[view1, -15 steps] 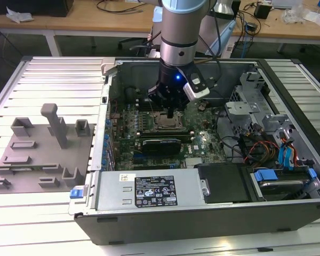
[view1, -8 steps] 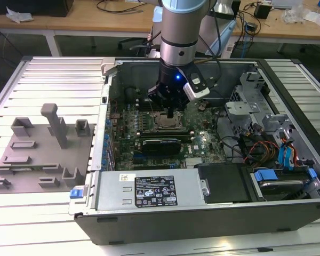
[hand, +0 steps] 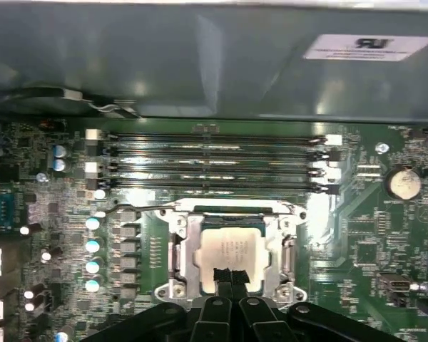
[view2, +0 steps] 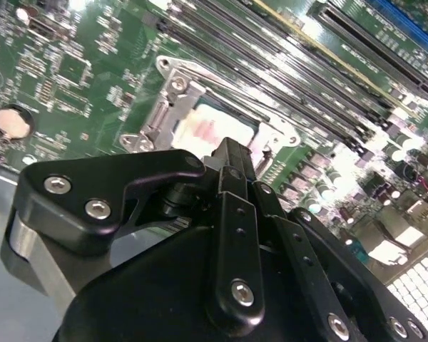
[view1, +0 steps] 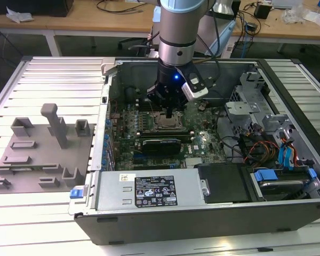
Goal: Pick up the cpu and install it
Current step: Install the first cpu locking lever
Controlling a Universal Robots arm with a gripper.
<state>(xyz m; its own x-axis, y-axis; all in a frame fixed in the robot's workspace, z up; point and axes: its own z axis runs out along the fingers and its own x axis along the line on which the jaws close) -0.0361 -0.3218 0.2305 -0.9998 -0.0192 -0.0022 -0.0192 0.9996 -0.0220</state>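
First wrist view: cpu (hand: 232, 248) sits in the socket frame (hand: 180, 249), fingers (hand: 221, 275) pinched closed right over its edge, memory slots (hand: 214, 160) just beside.

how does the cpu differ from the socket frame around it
The cpu is a solid pale silvery square; the frame is an open ring of bright metal with dark parts. The frame is larger and surrounds the cpu, which sits inside it. The cpu's top is smooth with faint print; the frame has screws at its corners. Both are squarish, shiny and lie flat on the motherboard.
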